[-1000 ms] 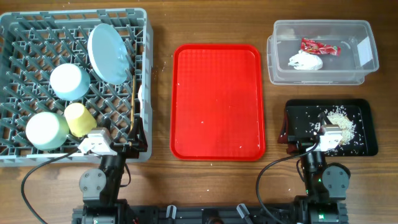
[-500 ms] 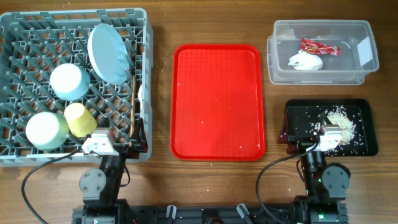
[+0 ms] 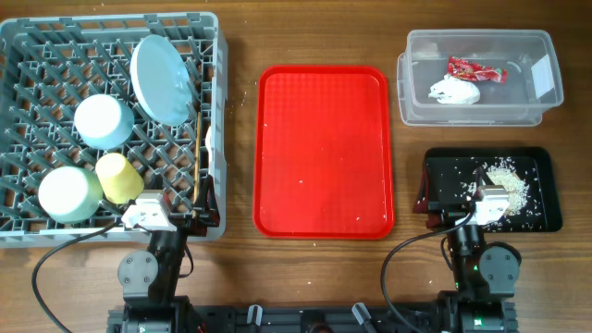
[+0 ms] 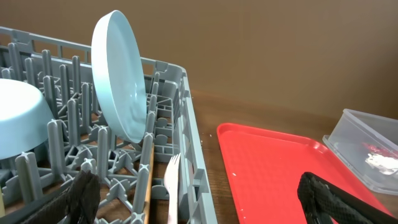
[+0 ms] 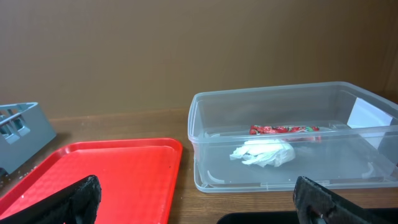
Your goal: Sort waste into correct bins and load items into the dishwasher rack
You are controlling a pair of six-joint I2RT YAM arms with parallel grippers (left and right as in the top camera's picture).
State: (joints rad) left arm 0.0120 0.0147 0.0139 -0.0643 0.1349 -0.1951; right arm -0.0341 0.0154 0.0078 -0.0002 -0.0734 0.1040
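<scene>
The grey dishwasher rack [image 3: 28,42] at the left holds the pale blue plate [image 3: 159,79] on edge, the pale blue bowl [image 3: 103,121], the yellow cup [image 3: 117,176], the light green saucer-bowl [image 3: 69,193], the chopsticks [image 3: 200,162] and the white fork [image 3: 210,153]. Plate [image 4: 118,74], fork [image 4: 171,186] and a chopstick [image 4: 148,180] also show in the left wrist view. The clear tub [image 3: 546,55] holds the red wrapper [image 3: 475,69] and white tissue [image 3: 454,91]; both lie in the tub [image 5: 205,112] in the right wrist view. Rice crumbs [image 3: 509,180] lie in the black tray [image 3: 439,176]. My left gripper [image 4: 202,196] and right gripper [image 5: 199,196] are open and hold nothing.
A bare red serving tray [image 3: 324,148] lies in the middle between rack and bins, with a few white specks on it. Both arm bases sit at the table's front edge, the left one by the rack's near right corner, the right one at the black tray's near edge.
</scene>
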